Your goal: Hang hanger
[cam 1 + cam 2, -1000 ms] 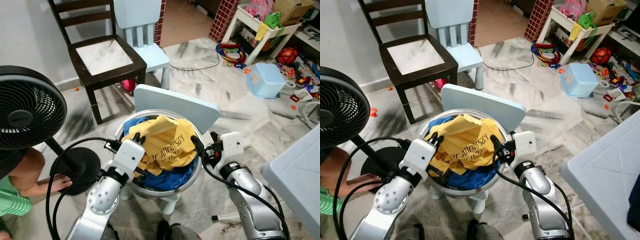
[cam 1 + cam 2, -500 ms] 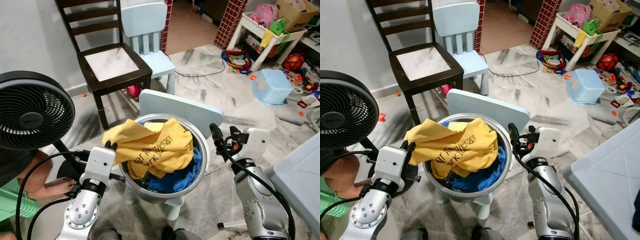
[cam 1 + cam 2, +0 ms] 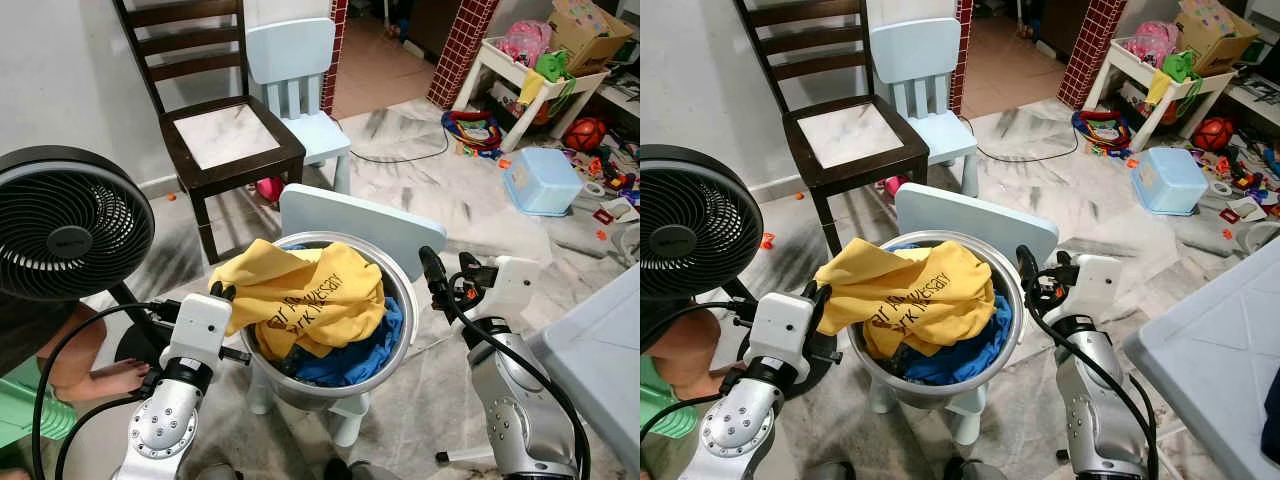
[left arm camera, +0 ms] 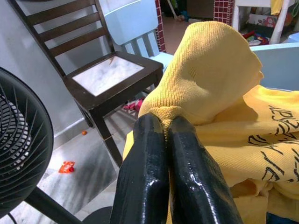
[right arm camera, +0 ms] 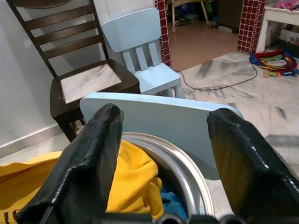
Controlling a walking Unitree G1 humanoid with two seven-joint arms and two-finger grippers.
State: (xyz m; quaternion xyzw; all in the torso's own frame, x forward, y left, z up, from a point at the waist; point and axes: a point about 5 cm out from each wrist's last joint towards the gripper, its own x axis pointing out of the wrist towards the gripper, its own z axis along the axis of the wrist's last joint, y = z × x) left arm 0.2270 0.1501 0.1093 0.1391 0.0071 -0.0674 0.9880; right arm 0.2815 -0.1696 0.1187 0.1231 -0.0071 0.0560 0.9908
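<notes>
Bright, even indoor light; soft shadows; sharp, slight edge distortion.

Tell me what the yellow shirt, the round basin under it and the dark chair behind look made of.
Yellow printed shirt: soft knit cloth, matte, folds and a ribbed edge pinched by the left gripper. Round silver basin: probably metal, its rim shines. Dark slatted chair: likely stained wood, with a pale marbled seat panel, perhaps stone or laminate.

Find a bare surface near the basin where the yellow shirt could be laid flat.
The dark chair seat and the small blue chair seat beyond the basin are bare. The floor by the toy shelf is cluttered.
</notes>
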